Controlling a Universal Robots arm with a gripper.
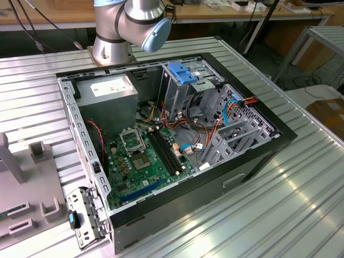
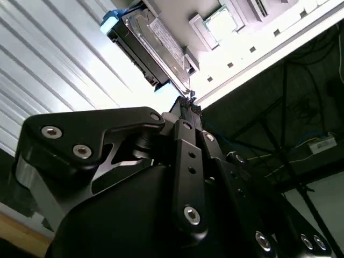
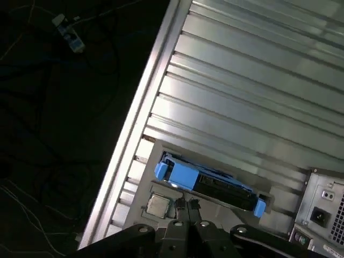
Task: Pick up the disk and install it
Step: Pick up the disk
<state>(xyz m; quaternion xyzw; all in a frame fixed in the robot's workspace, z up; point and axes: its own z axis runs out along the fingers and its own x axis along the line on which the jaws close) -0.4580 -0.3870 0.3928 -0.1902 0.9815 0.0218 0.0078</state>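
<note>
The claw has its fingers pressed together, with nothing between them, in the first wrist view. Well below its tips, the disk, dark with blue side rails, sits in a grey holder on the ribbed metal worktop. The tips do not touch it.

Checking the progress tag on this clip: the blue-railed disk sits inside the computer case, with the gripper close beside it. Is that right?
Not quite. The disk lies outside the computer case, near the edge of the ribbed table, as the first wrist view shows. The gripper is well above it, not close beside it.
</note>
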